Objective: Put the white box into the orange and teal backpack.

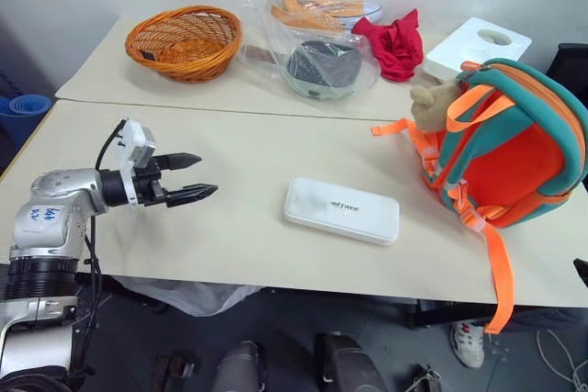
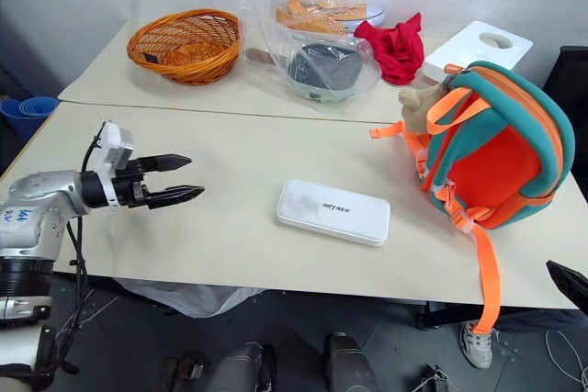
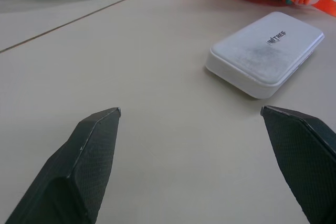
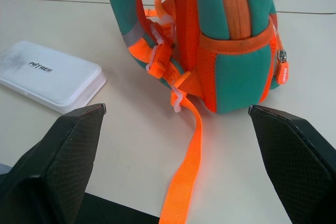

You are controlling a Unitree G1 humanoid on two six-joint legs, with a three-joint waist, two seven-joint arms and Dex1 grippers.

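Left tool (image 1: 195,177) open, white box (image 1: 341,210) lettered "UNITREE"

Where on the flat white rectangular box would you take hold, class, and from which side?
Grip the flat white rectangular box across its short width, pinching the two long edges from above. It lies flat on the beige table, so its thin sides give little purchase from the side. The open left end effector, nearest its left end, seems best placed.

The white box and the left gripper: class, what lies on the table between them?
Nothing: the left eye view shows only bare table between the left gripper and the white box.
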